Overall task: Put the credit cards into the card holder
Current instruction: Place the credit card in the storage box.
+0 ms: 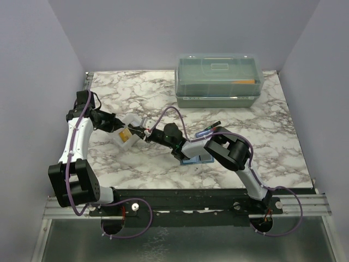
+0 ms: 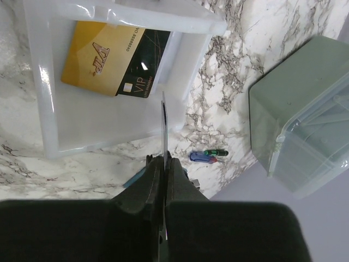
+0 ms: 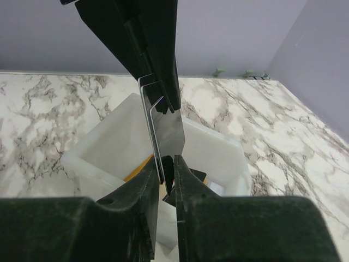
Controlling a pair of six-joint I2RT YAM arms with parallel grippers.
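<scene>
A credit card (image 3: 166,131) is held upright on edge just above the small clear-white tray (image 2: 49,109), which is set on the marble table (image 1: 136,164). The upper edge of the card is clamped by the left gripper (image 2: 164,161), whose jaws are pressed tight on it. The lower edge is enclosed by the right gripper (image 3: 166,166); its jaws are seen to stand very narrowly apart around the card, and whether the card is actually pinched there cannot be told. A second, gold and black card (image 2: 117,60) is laid flat inside the tray, against its wall. The teal card holder (image 1: 195,160) is found to the right of the tray and nearer the arm bases, partly covered by the right arm. Two pens (image 2: 207,156) are seen to the right of the tray, and a large translucent lidded box (image 1: 218,76) is placed well beyond it, toward the far edge.
</scene>
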